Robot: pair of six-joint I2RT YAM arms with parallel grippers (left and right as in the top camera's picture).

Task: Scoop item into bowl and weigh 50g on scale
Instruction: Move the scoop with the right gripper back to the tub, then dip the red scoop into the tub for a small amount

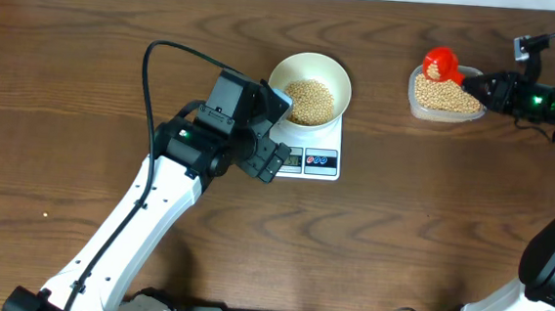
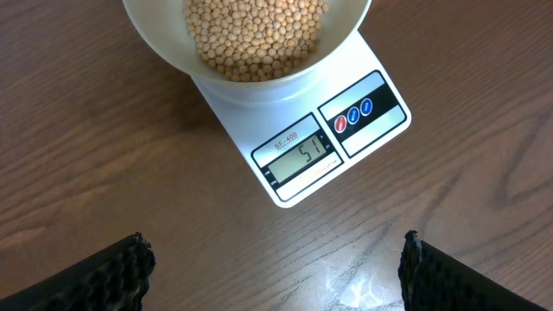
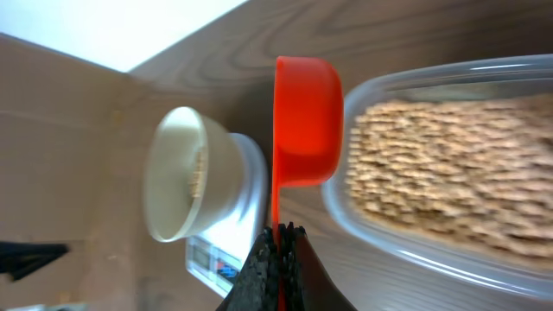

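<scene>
1. Left claw (image 1: 277, 132): jaws spread wide with nothing between them. It hangs well above the brown wooden counter (image 1: 67, 82).
2. Straight ahead of the left claw: scale (image 1: 324, 141), white and rectangular, lying flat on the counter. Its front edge is the part nearest the claw.
3. On the scale's front, facing the claw: grey display (image 2: 302, 157) reading 51. Just beside it are three round buttons (image 2: 354, 115), one red and two blue.
4. Beyond the display, farther from the claw: bowl (image 1: 343, 78), cream-white, upright, seated on the scale and covering its back part.
5. Inside the bowl: beans (image 1: 311, 99), small, round and tan-yellow, heaped over the bottom and well below the rim.
6. Right claw (image 1: 478, 86): closed tight on the thin handle of a red scoop (image 1: 441, 63). It is well apart from the left claw.
7. Ahead of the right claw, at the handle's end: the scoop's cup, its opening facing up over a corner of the tub. Its contents are beans.
8. Under the right claw and the scoop: tub (image 1: 411, 94), clear plastic, resting on the counter and holding a deep layer of the same beans.
9. Tub and bowl: well apart.
</scene>
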